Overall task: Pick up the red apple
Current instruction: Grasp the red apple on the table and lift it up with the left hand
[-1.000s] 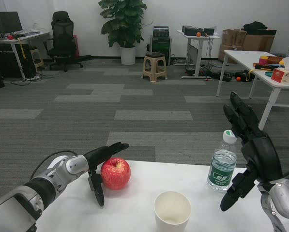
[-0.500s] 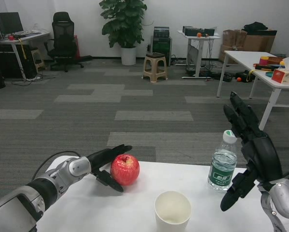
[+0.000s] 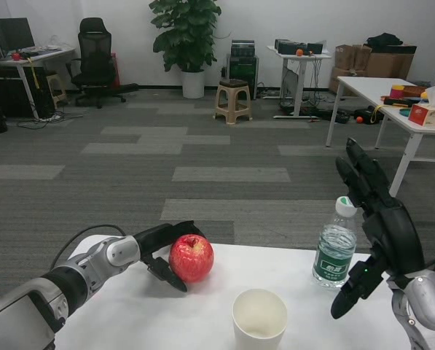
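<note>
you're watching the left hand (image 3: 159, 248) cupping the red apple (image 3: 191, 258) on the white table (image 3: 166, 313) — grasp closing, lift next; right hand (image 3: 381, 233) waiting with fingers spread.

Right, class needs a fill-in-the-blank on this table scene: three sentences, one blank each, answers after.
1. The left hand is wrapped around the red ____.
2. The bottle has a ____ cap.
3. The cup stands nearer the camera than the apple, and the right hand holds ____.

Answers: apple; white; nothing
</note>
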